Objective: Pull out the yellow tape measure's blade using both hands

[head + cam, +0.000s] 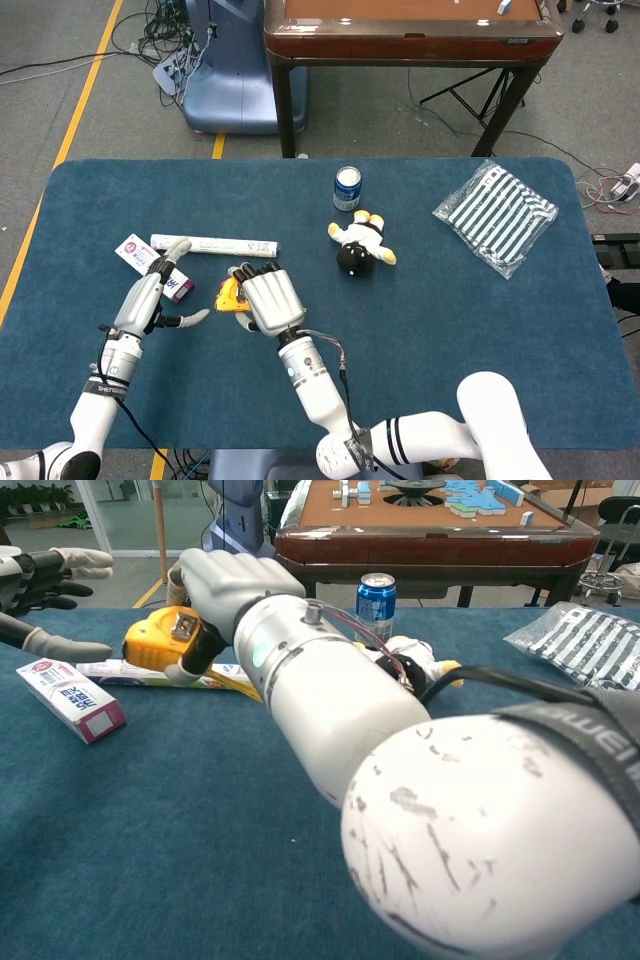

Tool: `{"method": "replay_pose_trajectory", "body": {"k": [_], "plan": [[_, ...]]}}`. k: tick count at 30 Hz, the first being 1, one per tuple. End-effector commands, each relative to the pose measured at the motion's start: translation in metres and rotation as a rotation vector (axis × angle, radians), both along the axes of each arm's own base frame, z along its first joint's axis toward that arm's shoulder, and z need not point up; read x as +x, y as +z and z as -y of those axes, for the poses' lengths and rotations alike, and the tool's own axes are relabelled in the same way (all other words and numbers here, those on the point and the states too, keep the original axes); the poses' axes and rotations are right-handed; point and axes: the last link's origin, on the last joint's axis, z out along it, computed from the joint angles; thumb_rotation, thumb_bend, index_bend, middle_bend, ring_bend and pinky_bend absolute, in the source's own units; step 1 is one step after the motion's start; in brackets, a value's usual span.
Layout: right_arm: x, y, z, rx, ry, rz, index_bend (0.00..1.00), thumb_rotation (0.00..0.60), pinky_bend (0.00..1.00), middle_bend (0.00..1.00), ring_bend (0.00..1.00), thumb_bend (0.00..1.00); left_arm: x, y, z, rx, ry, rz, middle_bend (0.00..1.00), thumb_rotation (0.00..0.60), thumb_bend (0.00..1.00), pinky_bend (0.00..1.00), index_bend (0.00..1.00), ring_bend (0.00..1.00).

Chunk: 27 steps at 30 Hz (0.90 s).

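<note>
Two hands are near the yellow tape measure [160,640]: the right hand [222,585] grips it well above the table [450,300], and a short yellow strip, probably the blade, shows below it. Left of the tape measure, the left hand [152,295] holds nothing, fingers spread, beside a small box [70,698].

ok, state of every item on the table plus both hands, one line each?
tape measure: lifted, gripped by right hand
right hand: grips the tape measure
left hand: holds nothing, fingers apart
soda can: upright
plush toy: lying down
small box: lying flat
long box: lying flat
striped bag: lying flat
</note>
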Motion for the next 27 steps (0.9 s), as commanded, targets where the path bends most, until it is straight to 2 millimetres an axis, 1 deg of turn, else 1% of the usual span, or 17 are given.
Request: {"method": "replay_pose_trajectory", "body": {"k": [1, 13, 27], "plan": [[0.001, 0.0, 0.0, 0.0, -0.001, 0.002, 0.47, 0.6, 0.29, 0.5, 0.43, 0.52, 0.0, 0.0, -0.001, 0.001, 0.001, 0.002, 0.0, 0.6, 0.13, 0.0, 0.0, 0.0], [0.007, -0.003, 0.006, -0.017, -0.008, 0.009, 0.47, 0.6, 0.29, 0.5, 0.43, 0.52, 0.005, -0.002, 0.0, -0.01, -0.006, 0.01, 0.0, 0.6, 0.13, 0.0, 0.0, 0.0], [0.013, -0.012, 0.008, -0.009, -0.006, 0.023, 0.47, 0.6, 0.29, 0.5, 0.43, 0.52, 0.009, -0.005, -0.001, -0.018, -0.004, 0.015, 0.0, 0.6, 0.13, 0.0, 0.0, 0.0]]}}
